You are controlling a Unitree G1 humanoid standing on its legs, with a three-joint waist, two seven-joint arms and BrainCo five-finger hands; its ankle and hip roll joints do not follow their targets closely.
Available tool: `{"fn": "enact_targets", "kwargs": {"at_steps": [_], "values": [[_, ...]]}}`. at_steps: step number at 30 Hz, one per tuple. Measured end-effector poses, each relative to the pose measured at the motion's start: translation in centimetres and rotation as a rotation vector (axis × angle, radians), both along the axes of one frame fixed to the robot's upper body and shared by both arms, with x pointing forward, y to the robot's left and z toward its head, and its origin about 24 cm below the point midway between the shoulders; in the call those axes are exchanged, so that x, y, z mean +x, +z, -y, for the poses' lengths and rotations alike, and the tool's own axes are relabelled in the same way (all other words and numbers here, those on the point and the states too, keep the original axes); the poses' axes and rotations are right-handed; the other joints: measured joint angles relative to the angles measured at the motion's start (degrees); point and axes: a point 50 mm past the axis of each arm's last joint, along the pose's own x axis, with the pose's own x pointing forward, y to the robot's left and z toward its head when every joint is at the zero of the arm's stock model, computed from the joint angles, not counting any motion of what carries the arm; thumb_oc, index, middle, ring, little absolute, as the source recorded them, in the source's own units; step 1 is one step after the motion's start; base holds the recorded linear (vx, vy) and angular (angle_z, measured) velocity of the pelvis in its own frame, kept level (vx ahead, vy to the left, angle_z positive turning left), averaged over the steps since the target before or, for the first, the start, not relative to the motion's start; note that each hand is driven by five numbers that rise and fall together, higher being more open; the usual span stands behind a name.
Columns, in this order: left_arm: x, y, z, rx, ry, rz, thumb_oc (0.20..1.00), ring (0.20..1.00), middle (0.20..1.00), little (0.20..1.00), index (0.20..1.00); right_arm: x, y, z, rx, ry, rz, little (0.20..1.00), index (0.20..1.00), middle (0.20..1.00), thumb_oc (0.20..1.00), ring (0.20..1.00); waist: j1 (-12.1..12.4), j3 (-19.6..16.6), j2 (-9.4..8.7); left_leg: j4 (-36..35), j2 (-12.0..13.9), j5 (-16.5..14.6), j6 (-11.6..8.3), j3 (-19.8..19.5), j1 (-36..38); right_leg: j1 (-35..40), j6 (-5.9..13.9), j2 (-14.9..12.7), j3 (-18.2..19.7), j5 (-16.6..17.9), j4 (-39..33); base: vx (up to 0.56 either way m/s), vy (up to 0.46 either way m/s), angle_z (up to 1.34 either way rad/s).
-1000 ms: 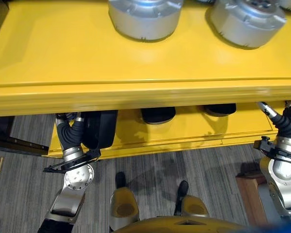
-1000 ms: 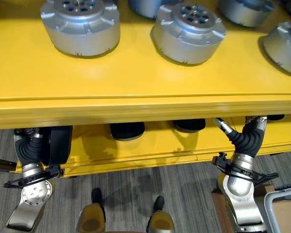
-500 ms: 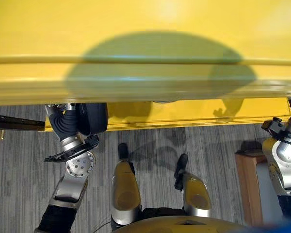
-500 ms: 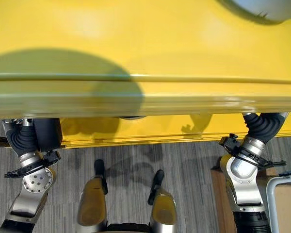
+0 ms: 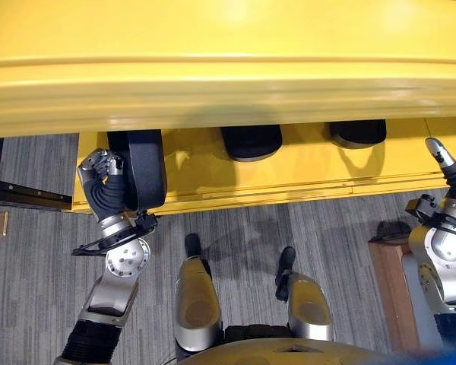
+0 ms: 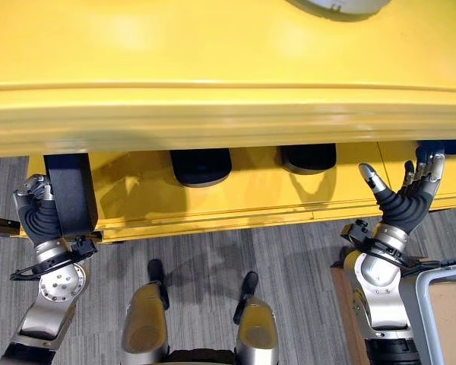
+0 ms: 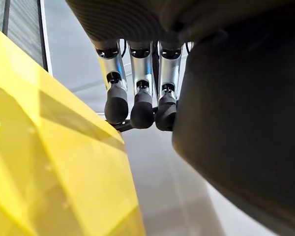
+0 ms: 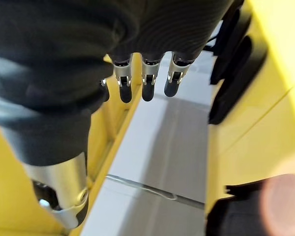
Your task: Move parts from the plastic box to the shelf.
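Beside black part [image 5: 137, 169], seemingly, left hand [image 5: 99, 169] fingers [image 7: 140, 105]

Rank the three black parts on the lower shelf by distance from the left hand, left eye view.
1. Tall black part, at the shelf's left end, right beside the left hand.
2. Middle black part, toward the shelf's centre.
3. Right black part, nearer the right hand's side.

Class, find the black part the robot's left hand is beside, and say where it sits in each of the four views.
Left eye view: black part stands at left, beside the left hand, on the lower yellow shelf.
Right eye view: far left.
Left wrist view: large dark mass beside the fingers.
Right wrist view: cannot tell.
Shared landmark: the yellow shelf.
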Motion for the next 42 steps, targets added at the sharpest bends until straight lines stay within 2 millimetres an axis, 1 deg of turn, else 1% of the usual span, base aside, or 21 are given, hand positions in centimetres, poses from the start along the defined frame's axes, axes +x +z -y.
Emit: {"fn": "enact_targets", "kwargs": {"at_steps": [2,5,7,8,11,13,14,16,18,20,22,25,28,31,35,37,39,40,42], "values": [[-0.1,-0.4,-0.1,0.000,0.002,-0.029,0.200,0.200,0.200,0.200,0.200,-0.1,-0.3,0.1,-0.002,0.000,-0.018,1.000,1.000,1.000,1.000,1.000,-0.05,-0.25,0.64,-0.23,0.00,0.03,-0.04,0.02,0.69,0.74,0.04,0.01,-0.17,-0.21,0.02,0.05,-0.108,0.04],[-0.3,-0.9,-0.1,-0.014,-0.011,-0.057,0.200,0.200,0.200,0.200,0.200,0.0,-0.4,0.0,-0.008,0.010,-0.036,1.000,1.000,1.000,1.000,1.000,-0.04,-1.04,2.19,-0.27,0.05,0.03,-0.05,-0.02,1.00,1.00,0.08,-0.02,-0.51,-0.99,0.81,0.02,-0.120,0.08],[-0.4,-1.3,-0.1,-0.023,-0.009,-0.081,0.200,0.200,0.200,0.200,0.200,0.1,-0.4,0.0,-0.015,0.020,-0.051,1.000,1.000,1.000,1.000,1.000,0.39,-1.51,3.09,-0.23,0.17,0.03,-0.05,-0.04,1.19,0.95,-0.06,-0.11,-0.81,-1.84,2.00,0.01,-0.149,0.09],[-0.5,-1.4,-0.1,-0.038,-0.005,-0.087,0.200,0.200,0.200,0.200,0.200,0.3,-0.4,-0.1,-0.022,0.030,-0.065,1.000,1.000,1.000,1.000,1.000,0.65,-1.69,3.45,0.03,0.33,0.11,-0.14,-0.04,1.25,0.48,-0.16,-0.40,-1.00,-3.11,4.07,0.02,-0.131,0.14],[-0.6,-1.8,0.0,-0.061,-0.004,-0.096,0.200,0.200,0.200,0.200,0.200,1.1,-0.3,-0.8,-0.037,0.075,-0.092,1.000,1.000,1.000,1.000,1.000,0.94,-1.74,3.54,0.30,1.17,0.36,-0.33,-0.03,1.16,-2.06,-1.38,-1.16,-1.68,-7.66,11.73,-0.04,-0.122,0.18],[-0.7,-1.8,0.0,-0.060,-0.005,-0.097,0.200,0.200,0.200,0.200,0.200,1.2,-0.1,-0.7,-0.044,0.085,-0.095,1.000,1.000,1.000,1.000,1.000,0.85,-1.80,3.64,0.60,2.30,1.22,-0.11,0.64,0.10,-3.60,-2.34,-1.20,-2.76,-9.76,15.28,-0.04,-0.041,0.24],[-0.6,-1.8,0.0,-0.060,-0.006,-0.096,0.200,0.200,0.200,0.200,0.200,1.3,0.1,-0.6,-0.046,0.087,-0.092,1.000,1.000,1.000,1.000,1.000,1.25,-1.80,3.63,1.05,3.04,1.27,-0.05,1.23,-0.29,-4.69,-2.79,-1.11,-2.69,-10.65,16.67,-0.01,0.013,0.13],[-0.6,-1.8,0.0,-0.061,-0.010,-0.097,0.200,0.200,0.200,0.200,0.200,1.7,0.6,-0.6,-0.055,0.088,-0.078,1.000,1.000,1.000,1.000,1.000,1.06,-1.80,3.63,3.01,3.58,1.04,0.22,2.24,-1.40,-6.12,-3.35,-1.58,-2.72,-12.21,19.66,0.00,0.029,0.04],[-0.3,-1.7,0.1,-0.057,-0.023,-0.095,0.200,0.200,0.200,0.200,0.200,2.0,1.3,-0.5,-0.072,0.083,-0.064,1.000,1.000,1.000,1.000,1.000,0.58,-1.80,3.64,5.75,3.69,-0.38,-0.04,2.39,-1.85,-7.00,-3.54,-2.47,-2.37,-13.35,22.66,-0.02,0.047,-0.05],[0.2,-1.5,0.2,-0.053,-0.032,-0.087,0.200,0.200,0.200,0.200,0.200,2.2,1.6,-0.7,-0.071,0.085,-0.053,1.000,1.000,1.000,1.000,1.000,0.58,-1.81,3.68,8.48,4.47,-1.90,-0.43,2.74,-2.21,-7.35,-3.67,-2.74,-2.34,-13.75,24.16,-0.03,0.037,-0.18],[1.0,-0.9,0.5,-0.051,-0.046,-0.064,0.200,0.200,0.200,0.200,0.200,2.3,2.0,-0.6,-0.073,0.083,-0.043,1.000,1.000,1.000,1.000,1.000,0.32,-1.85,3.72,12.15,4.89,-3.69,-0.50,2.61,-4.20,-8.91,-3.42,-3.36,-1.89,-14.52,26.48,-0.04,0.033,-0.10],[1.8,-0.4,1.3,-0.051,-0.080,-0.041,0.200,0.200,0.200,0.200,0.200,2.5,1.6,-0.7,-0.071,0.085,-0.079,1.000,1.000,1.000,1.000,1.000,-0.24,-1.81,3.71,17.22,5.36,-5.85,-0.04,2.50,-7.42,-11.91,-3.26,-4.23,-0.46,-15.23,29.96,-0.04,0.031,-0.09],[1.9,-0.4,1.4,-0.051,-0.083,-0.043,0.200,0.200,0.200,0.200,0.200,2.7,1.0,-0.4,-0.065,0.069,-0.115,1.000,1.000,1.000,1.000,1.000,-1.02,-1.60,3.97,20.39,5.86,-7.51,0.11,2.03,-8.89,-12.89,-2.96,-4.55,0.12,-15.88,32.08,-0.04,0.027,-0.03],[1.9,-0.8,1.5,-0.049,-0.076,-0.058,0.200,0.200,0.200,0.200,0.200,2.7,0.9,-0.3,-0.056,0.051,-0.121,1.000,1.000,1.000,1.000,1.000,-1.43,-1.29,4.05,25.23,6.82,-9.83,0.11,1.80,-11.40,-16.01,-3.45,-5.21,1.49,-17.66,36.46,0.00,0.076,-0.13],[1.8,-1.3,1.2,-0.042,-0.017,-0.082,0.200,0.200,0.200,0.200,0.200,2.5,0.8,-0.1,-0.046,0.024,-0.118,1.000,1.000,1.000,1.000,1.000,-2.35,-1.22,4.03,27.37,7.13,-10.92,0.55,2.03,-11.78,-16.73,-3.28,-5.40,2.55,-18.00,37.76,0.02,0.081,-0.09],[1.6,-1.2,0.9,-0.034,0.037,-0.069,0.200,0.200,0.200,0.200,0.200,2.4,0.8,0.2,-0.043,0.011,-0.118,1.000,1.000,1.000,1.000,1.000,-2.91,-1.22,4.04,29.04,7.05,-12.13,0.96,2.45,-11.78,-16.90,-2.80,-5.91,3.36,-18.28,38.60,0.03,0.102,-0.10],[1.7,-0.6,-0.1,-0.029,0.114,-0.029,0.200,0.200,0.200,0.200,0.200,2.2,1.0,0.6,-0.042,-0.005,-0.111,1.000,1.000,1.000,1.000,1.000,-3.24,-1.22,4.08,32.39,7.02,-14.58,1.21,2.86,-11.97,-17.85,-1.93,-6.78,5.08,-19.23,40.86,0.02,0.084,-0.11],[1.8,-0.4,-0.6,-0.035,0.152,-0.012,0.200,0.200,0.200,0.200,0.200,2.1,1.0,0.8,-0.041,-0.011,-0.108,1.000,1.000,1.000,1.000,1.000,-3.89,-1.22,4.08,33.27,6.83,-15.27,1.48,3.00,-12.07,-17.87,-1.49,-7.22,5.44,-19.46,41.32,0.03,0.083,-0.05],[1.8,0.3,-1.5,-0.026,0.228,0.035,0.200,0.200,0.200,0.200,0.200,2.2,1.0,0.7,-0.048,0.005,-0.113,1.000,1.000,1.000,1.000,1.000,-4.30,-1.24,4.10,34.03,6.82,-15.82,1.59,3.39,-12.12,-17.69,-1.21,-7.49,5.83,-19.40,41.32,0.05,0.080,-0.03]]}}
